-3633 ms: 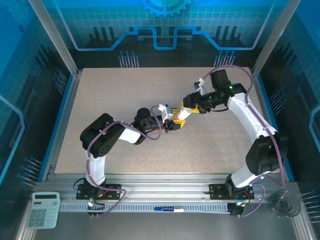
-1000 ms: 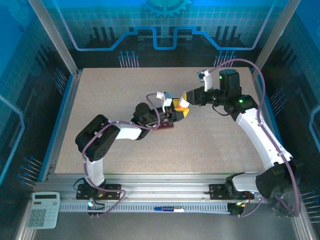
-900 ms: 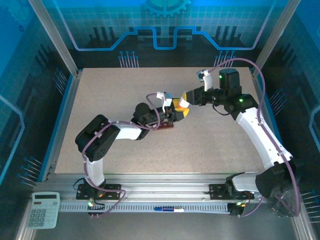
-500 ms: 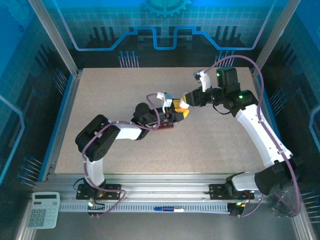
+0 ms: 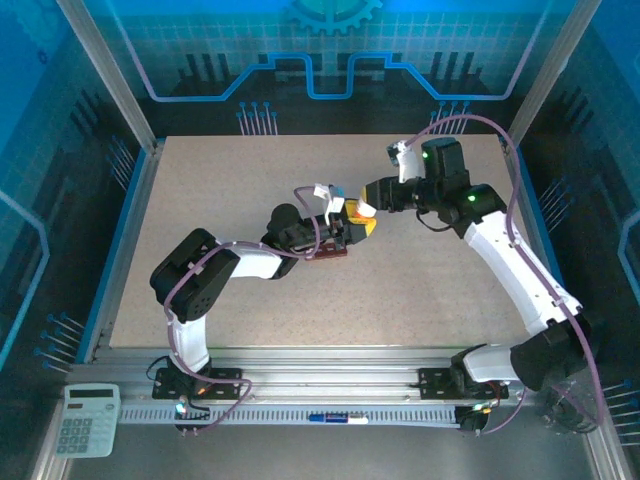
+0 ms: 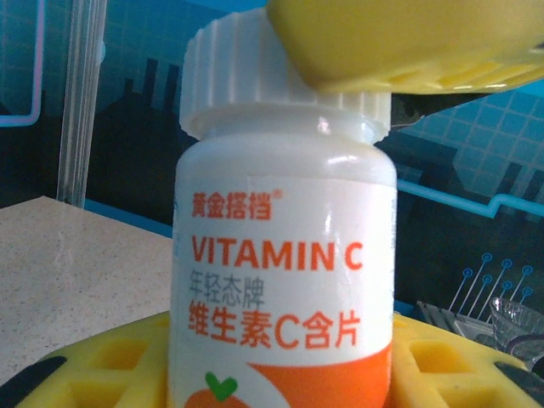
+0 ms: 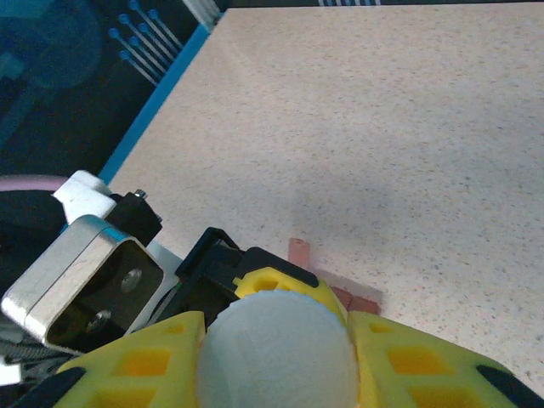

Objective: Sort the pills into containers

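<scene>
Left wrist: vitamin C bottle [image 6: 285, 280] clamped in left fingers [image 6: 450, 365] — right fingers [image 7: 416, 361] gripping its white cap [image 7: 280, 348]; clear container at right edge, beyond the counter.

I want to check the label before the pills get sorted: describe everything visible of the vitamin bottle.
The bottle is glossy white plastic, upright, with a ribbed white cap on. Its label reads VITAMIN C in orange above Chinese characters and an orange band. The left gripper clamps its body; the right gripper clamps the cap.
</scene>
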Controlling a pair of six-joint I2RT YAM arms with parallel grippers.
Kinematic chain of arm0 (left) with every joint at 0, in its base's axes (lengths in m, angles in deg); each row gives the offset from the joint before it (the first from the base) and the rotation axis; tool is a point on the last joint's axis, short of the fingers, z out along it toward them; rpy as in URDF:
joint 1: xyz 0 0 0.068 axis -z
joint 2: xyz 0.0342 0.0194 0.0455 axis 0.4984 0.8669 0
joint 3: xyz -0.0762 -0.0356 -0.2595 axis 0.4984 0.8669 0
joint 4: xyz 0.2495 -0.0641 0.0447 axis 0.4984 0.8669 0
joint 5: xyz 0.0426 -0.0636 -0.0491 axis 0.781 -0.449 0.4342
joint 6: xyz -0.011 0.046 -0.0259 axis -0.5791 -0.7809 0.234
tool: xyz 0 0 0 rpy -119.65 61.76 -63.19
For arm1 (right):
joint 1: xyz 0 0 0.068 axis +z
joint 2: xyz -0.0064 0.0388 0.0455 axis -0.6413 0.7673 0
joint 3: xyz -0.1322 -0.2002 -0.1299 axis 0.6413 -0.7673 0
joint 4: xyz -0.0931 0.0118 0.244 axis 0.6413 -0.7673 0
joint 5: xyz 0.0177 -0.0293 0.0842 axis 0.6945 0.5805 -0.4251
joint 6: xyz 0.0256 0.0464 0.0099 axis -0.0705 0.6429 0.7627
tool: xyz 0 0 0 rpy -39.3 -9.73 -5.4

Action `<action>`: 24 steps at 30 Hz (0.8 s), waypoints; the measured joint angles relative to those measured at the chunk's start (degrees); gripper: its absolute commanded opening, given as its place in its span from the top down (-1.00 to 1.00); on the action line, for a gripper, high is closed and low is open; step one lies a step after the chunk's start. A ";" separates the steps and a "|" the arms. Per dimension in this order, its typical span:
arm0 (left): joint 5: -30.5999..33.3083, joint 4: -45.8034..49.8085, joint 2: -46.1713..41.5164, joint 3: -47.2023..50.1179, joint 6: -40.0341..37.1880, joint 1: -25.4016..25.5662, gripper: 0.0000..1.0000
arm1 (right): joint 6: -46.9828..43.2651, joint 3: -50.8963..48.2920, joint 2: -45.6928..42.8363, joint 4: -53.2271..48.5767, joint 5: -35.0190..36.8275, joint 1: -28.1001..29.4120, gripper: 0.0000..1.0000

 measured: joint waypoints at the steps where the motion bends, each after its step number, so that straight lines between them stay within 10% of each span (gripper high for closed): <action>1: -0.07 0.22 0.00 0.00 0.00 0.00 1.00 | 0.66 0.00 -0.04 -0.04 1.81 0.76 0.38; 13: -0.37 1.86 0.42 0.00 -0.02 0.00 1.00 | 4.09 1.33 0.76 -2.08 13.94 6.01 0.25; 24: -0.39 -1.62 0.42 -0.07 -0.17 0.63 1.00 | 3.21 4.31 1.90 -8.85 12.57 5.62 -0.46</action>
